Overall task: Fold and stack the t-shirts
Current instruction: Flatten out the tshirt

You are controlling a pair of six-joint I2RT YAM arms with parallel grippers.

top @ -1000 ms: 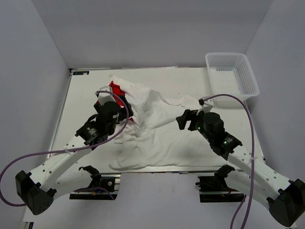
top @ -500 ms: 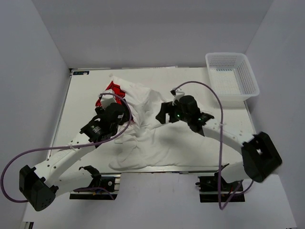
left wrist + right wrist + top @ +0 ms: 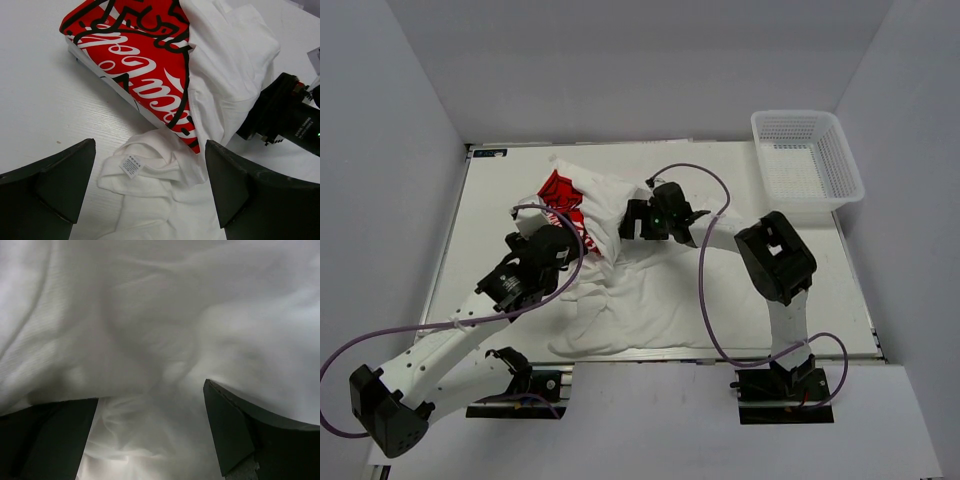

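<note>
Heaped t-shirts (image 3: 640, 290) mid-table, open tabletop (image 3: 500, 200) left, basket (image 3: 807, 165) far right

Top camera looks steeply down over the t-shirts (image 3: 650, 290); both wrist cameras face them close up.

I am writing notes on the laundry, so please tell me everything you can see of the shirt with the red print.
The shirt with the red print is soft white fabric with a large red graphic, white script lettering and black outlines. It lies print up, roughly folded, on the white table, at the heap's far left. White cloth drapes over its right side; whether that is the same shirt is unclear.
</note>
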